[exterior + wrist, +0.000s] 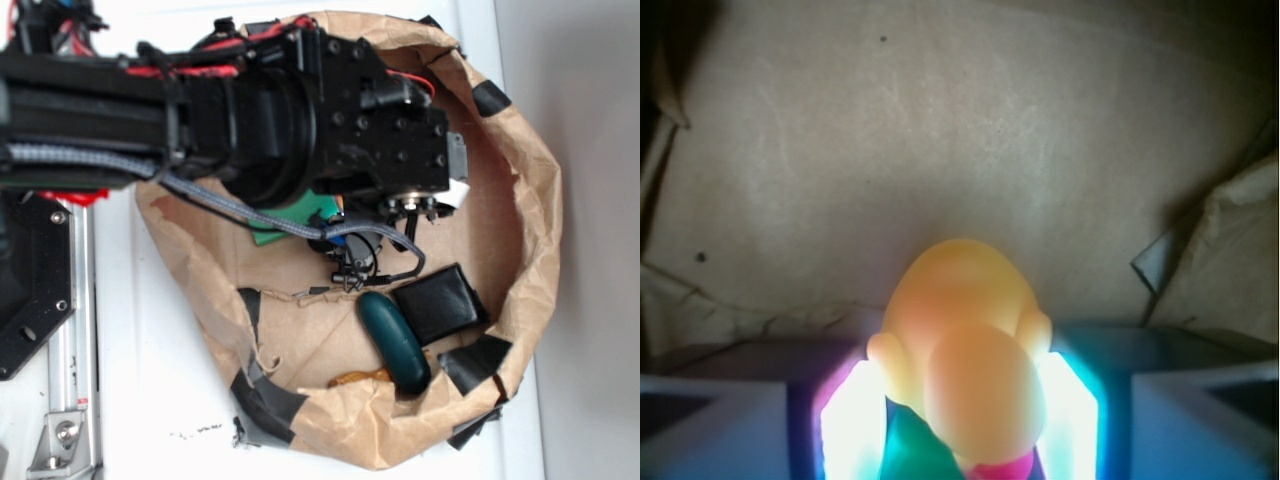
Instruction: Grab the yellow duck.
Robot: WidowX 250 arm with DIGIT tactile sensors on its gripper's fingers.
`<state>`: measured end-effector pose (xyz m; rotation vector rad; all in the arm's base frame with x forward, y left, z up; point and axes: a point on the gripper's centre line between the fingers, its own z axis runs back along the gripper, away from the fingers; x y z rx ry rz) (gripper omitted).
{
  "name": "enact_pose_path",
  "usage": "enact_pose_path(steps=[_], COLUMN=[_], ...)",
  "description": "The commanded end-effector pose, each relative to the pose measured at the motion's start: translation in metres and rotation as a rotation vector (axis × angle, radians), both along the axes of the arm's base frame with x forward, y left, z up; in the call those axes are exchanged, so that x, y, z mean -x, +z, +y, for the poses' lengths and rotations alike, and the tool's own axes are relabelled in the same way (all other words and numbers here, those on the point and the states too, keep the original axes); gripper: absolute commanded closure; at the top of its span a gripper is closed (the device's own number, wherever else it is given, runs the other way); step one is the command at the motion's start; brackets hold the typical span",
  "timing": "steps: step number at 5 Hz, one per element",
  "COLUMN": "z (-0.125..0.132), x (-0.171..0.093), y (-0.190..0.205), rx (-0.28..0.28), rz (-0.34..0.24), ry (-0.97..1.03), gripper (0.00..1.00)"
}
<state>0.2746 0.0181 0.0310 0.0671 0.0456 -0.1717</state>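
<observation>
Between glowing pincer (960,420) fingers (852,420), clamped: glossy, rounded yellow duck (962,340), above a matte, creased brown paper floor (940,140). Beside it below, green block (905,450); elsewhere, smooth dark teal oval (395,342) against black pouch (440,302).

Yellow duck (965,350), green block (285,222), brown paper (520,220).

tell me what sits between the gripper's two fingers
In the wrist view, the small glossy yellow rubber duck fills the gap between the gripper fingers; a green block edge shows beneath it.
</observation>
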Motion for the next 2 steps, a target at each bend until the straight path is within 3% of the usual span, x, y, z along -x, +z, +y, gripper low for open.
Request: enact_pose_path(steps=[1,2], z=[-0.015,-0.024], x=[0.003,0.014], y=[0.123,0.134], rx=[0.036,0.134], rz=[-0.202,-0.168], ry=[0.123,0.291], gripper=[1.0,1.0])
